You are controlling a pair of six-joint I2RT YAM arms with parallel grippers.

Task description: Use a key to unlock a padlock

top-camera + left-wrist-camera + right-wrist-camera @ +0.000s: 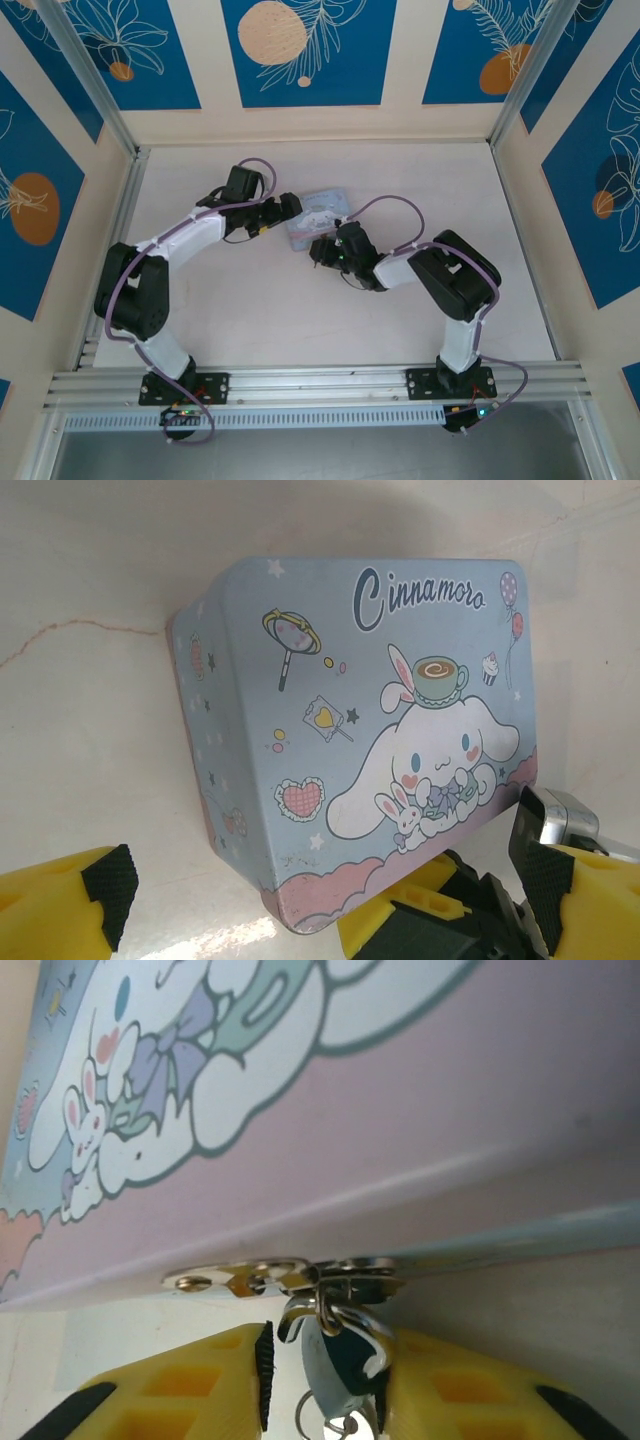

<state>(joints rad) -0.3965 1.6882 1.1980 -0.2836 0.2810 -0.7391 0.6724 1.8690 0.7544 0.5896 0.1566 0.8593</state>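
As it hangs, padlock (345, 1362) within right end effector (327, 1350)

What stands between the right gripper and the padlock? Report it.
Nothing visible does. The padlock hangs from the hasp of the tin, directly between the fingers of the right gripper, and nothing else sits in that gap.

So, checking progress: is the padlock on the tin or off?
On: the padlock shackle loops through the tin clasp, between the right gripper fingers. Locked: cannot tell.
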